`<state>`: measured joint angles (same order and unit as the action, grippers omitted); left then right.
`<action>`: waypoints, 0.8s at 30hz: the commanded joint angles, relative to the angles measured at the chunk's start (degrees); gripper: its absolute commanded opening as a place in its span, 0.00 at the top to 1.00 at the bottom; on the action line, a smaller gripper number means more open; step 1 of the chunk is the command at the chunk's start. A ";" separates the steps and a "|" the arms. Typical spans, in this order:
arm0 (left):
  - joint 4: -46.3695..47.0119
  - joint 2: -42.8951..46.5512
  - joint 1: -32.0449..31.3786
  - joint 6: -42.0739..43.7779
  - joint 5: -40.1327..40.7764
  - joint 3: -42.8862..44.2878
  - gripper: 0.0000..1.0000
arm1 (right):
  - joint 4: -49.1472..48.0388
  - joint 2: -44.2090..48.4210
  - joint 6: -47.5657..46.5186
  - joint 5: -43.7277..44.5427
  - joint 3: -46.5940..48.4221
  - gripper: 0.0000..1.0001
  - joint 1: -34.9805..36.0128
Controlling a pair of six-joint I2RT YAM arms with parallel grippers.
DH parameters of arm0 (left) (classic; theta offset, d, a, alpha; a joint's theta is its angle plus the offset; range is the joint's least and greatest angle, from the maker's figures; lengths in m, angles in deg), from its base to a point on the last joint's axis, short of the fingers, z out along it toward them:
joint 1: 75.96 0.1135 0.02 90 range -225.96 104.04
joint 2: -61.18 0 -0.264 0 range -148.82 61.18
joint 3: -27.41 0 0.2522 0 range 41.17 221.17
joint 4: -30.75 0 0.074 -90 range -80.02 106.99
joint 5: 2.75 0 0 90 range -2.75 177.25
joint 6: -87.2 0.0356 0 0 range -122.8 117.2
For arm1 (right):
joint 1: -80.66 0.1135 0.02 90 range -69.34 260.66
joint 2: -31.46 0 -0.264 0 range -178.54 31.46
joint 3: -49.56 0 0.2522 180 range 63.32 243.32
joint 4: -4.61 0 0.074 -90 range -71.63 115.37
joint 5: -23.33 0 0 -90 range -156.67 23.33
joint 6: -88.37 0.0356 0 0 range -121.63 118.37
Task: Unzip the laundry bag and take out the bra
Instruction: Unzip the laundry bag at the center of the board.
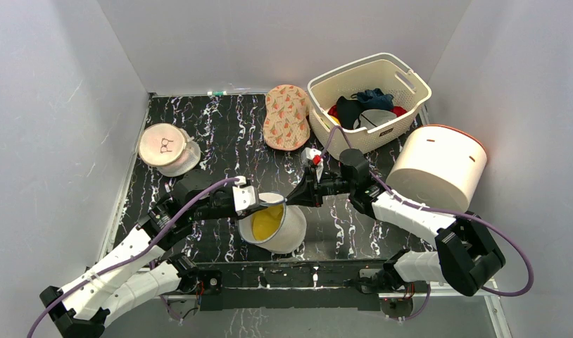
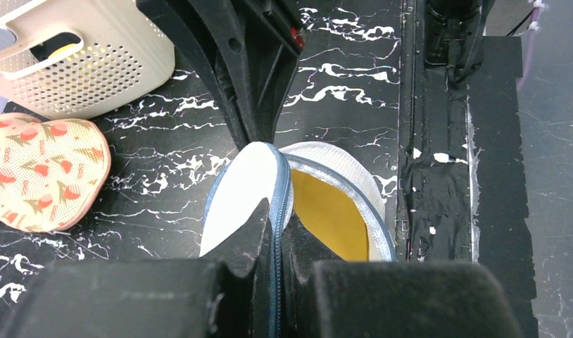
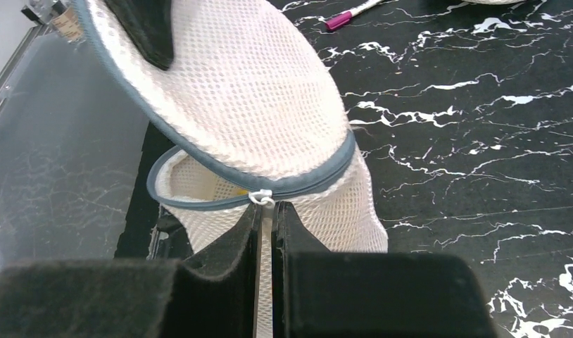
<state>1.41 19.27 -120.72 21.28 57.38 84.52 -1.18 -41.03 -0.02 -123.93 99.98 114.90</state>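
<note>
The laundry bag (image 1: 284,232) sits near the middle of the near edge of the table (image 1: 220,127), tipped so its mouth faces up and to the left. Its lid (image 3: 248,91) is partly unzipped and lifted, and something yellow (image 2: 329,211) shows inside; the lifted lid still covers part of the opening.

The left pincer (image 2: 275,224) is clenched on the grey-blue zip band at the edge of the lid. The right pincer (image 3: 268,211) meets it from the opposite side, on the far side of the rim. It is also clenched, with the small white zip pull (image 3: 261,197) right at its tips. It seems to pinch that pull, though the view is too close to be sure.

Beyond the bag, toward the far edge, lies a flat patterned pouch (image 1: 287,116). A cream basket (image 1: 403,105) holding dark and red clothes stands in the far right corner. A large white drum (image 1: 438,169) lies on its side at the right edge, behind the right arm. A second round white bag (image 1: 167,148) with a drawing on top rests by the left edge, well apart. A pink marker (image 3: 347,17) lies on the table beyond the lid.
</note>
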 commanded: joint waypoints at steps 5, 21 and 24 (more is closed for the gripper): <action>0.22 1.39 0.02 1.28 -7.87 4.93 1.00 | -8.01 -3.49 2.89 4.77 0.39 1.00 0.04; 7.59 2.84 0.02 -4.31 -12.46 5.21 1.00 | -16.63 -13.39 3.24 -2.44 4.94 1.00 0.39; 9.62 3.68 0.02 -6.15 -12.34 3.62 1.00 | -18.27 -14.51 3.80 -4.40 5.33 1.00 0.47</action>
<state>3.62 20.36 -120.58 17.45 50.28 88.39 -14.49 -53.93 3.43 -127.36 102.76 115.42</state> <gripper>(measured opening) 0.024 0.036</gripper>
